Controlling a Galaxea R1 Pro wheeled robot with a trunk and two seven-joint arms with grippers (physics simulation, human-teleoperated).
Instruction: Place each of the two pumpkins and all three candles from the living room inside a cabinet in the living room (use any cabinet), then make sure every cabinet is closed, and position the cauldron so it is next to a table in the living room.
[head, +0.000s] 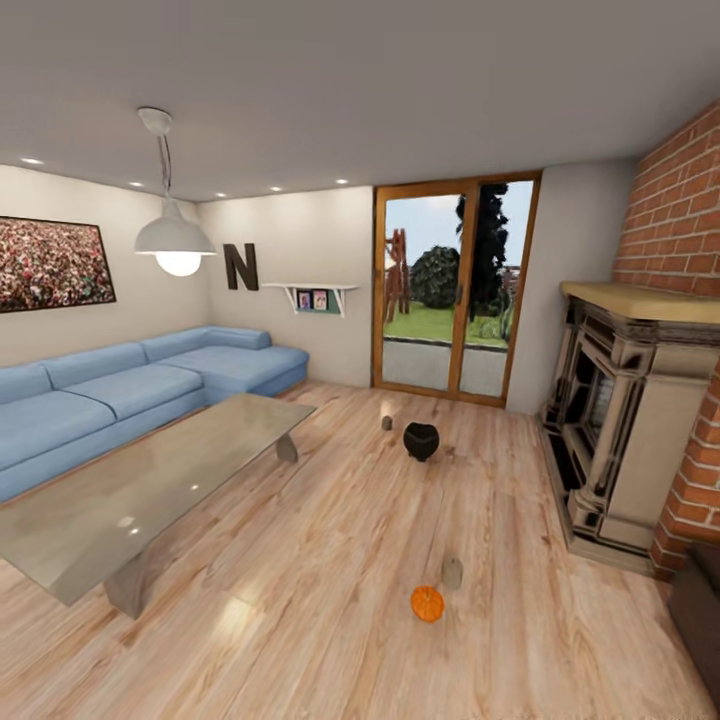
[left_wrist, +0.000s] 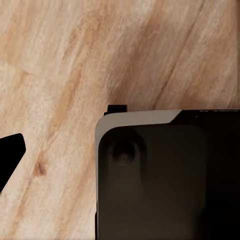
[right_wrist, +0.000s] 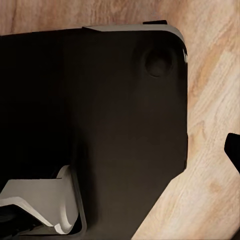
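Note:
One orange pumpkin lies on the plank floor in the head view, with a beige candle standing just behind it. Farther off, near the glass doors, sits the black cauldron, and a second candle stands to its left. The glossy grey table stretches along the left, in front of the blue sofa. The other pumpkin and third candle are out of view. A dark-brown corner at the right edge may be the cabinet. Each wrist view catches one dark fingertip over the floor beside my black base.
The blue corner sofa lines the left wall. On the right, the brick fireplace juts out into the room. Wood-framed glass doors close the far wall. Open plank floor runs between the table and the fireplace.

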